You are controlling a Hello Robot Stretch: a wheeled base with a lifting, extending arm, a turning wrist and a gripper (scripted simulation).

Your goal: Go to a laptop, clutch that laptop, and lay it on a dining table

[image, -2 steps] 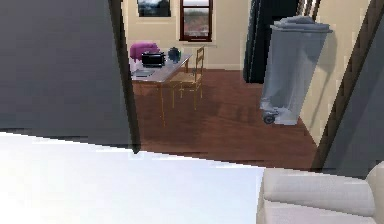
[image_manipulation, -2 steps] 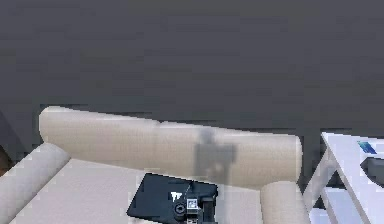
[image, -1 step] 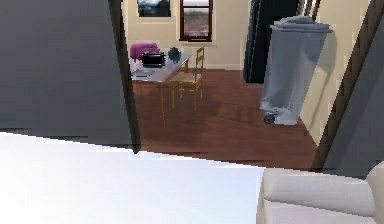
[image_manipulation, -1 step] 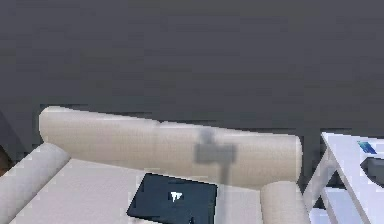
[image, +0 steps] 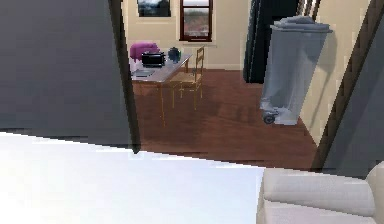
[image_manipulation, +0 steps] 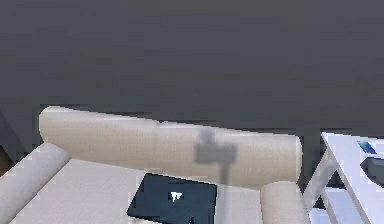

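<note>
A dark, flat closed laptop [image_manipulation: 175, 199] lies on a pale sofa [image_manipulation: 70, 190] near the arm side view's bottom edge, just in front of the long cream backrest [image_manipulation: 165, 140]. Through a doorway in the forward view stands a dining table [image: 168, 72] with a yellow-framed chair [image: 190, 80]; small dark and pink things sit on its top.
A plain white surface [image: 120, 180] and the end of the sofa span the forward view's bottom. Dark walls [image: 60, 70] frame the doorway. Beyond it are wood floor [image: 220, 125], a tall grey bin [image: 292, 70] and a dark cabinet [image: 262, 40]. A white shelf [image_manipulation: 350, 175] stands at the arm side view's right.
</note>
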